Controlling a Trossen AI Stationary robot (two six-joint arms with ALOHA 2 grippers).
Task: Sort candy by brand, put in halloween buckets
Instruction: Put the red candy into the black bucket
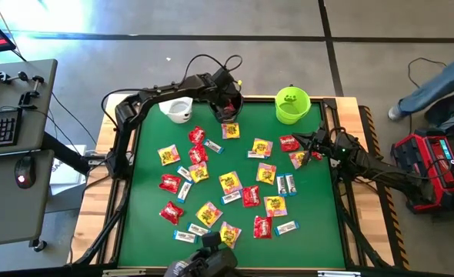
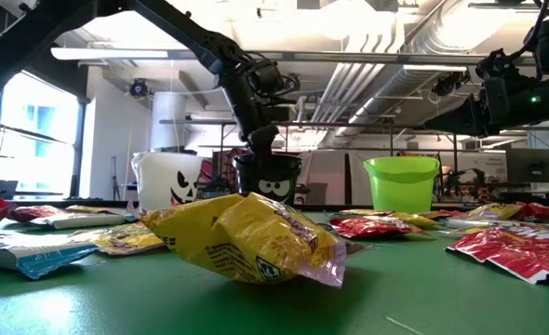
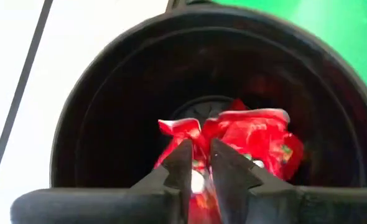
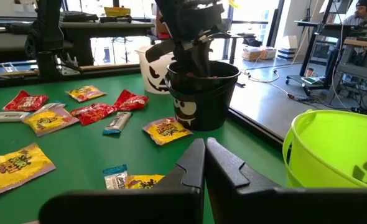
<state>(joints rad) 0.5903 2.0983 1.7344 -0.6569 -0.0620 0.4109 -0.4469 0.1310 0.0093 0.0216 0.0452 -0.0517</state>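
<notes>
Candy (image 1: 228,183) litters the mat in front of the black bucket (image 4: 203,93). Right gripper (image 4: 204,163) waits clenched, right of that bucket. Left gripper (image 3: 199,167) dips inside it, fingers slightly parted around a red packet (image 3: 252,134).

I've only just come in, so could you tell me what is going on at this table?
The robot is sorting candy into pails. The left gripper is over the black bucket, fingers slightly parted around a red packet inside it. The right gripper waits shut near the lime green bucket. The white bucket stands beside the black one, and many packets lie on the green table.
</notes>
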